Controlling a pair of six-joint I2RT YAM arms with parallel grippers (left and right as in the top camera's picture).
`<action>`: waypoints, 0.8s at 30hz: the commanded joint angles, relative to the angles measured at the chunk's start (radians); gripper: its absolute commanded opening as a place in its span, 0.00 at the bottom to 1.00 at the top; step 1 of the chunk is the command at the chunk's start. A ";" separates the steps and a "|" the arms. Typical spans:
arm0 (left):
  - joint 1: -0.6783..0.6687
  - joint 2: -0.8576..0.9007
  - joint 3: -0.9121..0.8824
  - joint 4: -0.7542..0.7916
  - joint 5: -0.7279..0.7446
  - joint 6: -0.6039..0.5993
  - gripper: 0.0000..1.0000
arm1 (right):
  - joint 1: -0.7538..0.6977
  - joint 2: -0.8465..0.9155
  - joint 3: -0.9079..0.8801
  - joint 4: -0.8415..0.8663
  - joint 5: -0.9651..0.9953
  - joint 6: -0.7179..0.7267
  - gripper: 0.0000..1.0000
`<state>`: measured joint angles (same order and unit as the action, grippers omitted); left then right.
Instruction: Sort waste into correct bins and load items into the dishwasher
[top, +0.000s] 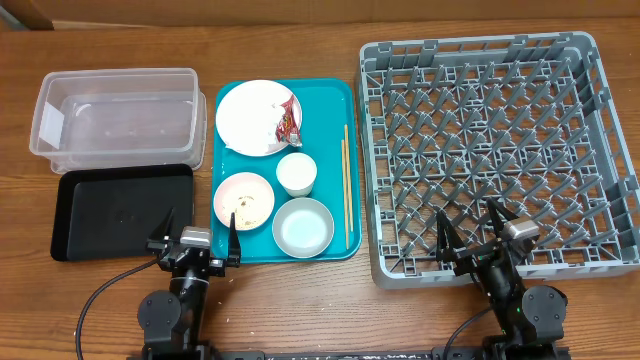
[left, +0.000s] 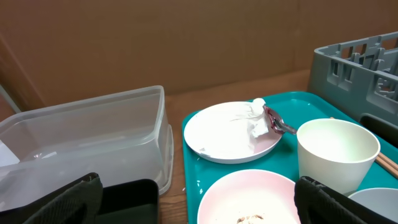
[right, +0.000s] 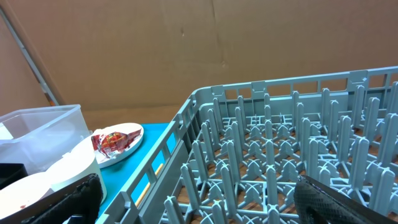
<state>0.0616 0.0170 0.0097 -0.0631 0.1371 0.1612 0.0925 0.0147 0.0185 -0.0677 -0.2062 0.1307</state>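
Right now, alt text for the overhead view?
A teal tray with a plate, two bowls, cup and chopsticks sits between a grey rack and a clear tub and black tray. The left gripper and right gripper are open.

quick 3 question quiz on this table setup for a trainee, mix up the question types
1. True or false: the large square grey plastic dish rack holds no dishes.
2. Which bin sits nearer the left gripper: the clear rectangular plastic tub or the shallow black rectangular tray?
3. The small red printed snack wrapper lies: A on the round pale plate; B in the tub; C in the rack.
Key: 1 true; 2 the black tray; 3 A.
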 joint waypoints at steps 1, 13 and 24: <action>0.007 -0.011 -0.005 -0.002 -0.013 0.018 1.00 | 0.005 -0.012 -0.011 0.007 -0.005 0.004 1.00; 0.007 -0.011 -0.005 -0.001 -0.006 0.014 1.00 | 0.005 -0.012 -0.011 0.007 -0.005 0.004 1.00; 0.007 -0.012 -0.005 0.008 0.053 0.015 1.00 | 0.005 -0.012 -0.011 0.013 -0.005 0.004 1.00</action>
<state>0.0616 0.0170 0.0097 -0.0597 0.1627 0.1612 0.0925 0.0147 0.0185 -0.0673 -0.2062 0.1310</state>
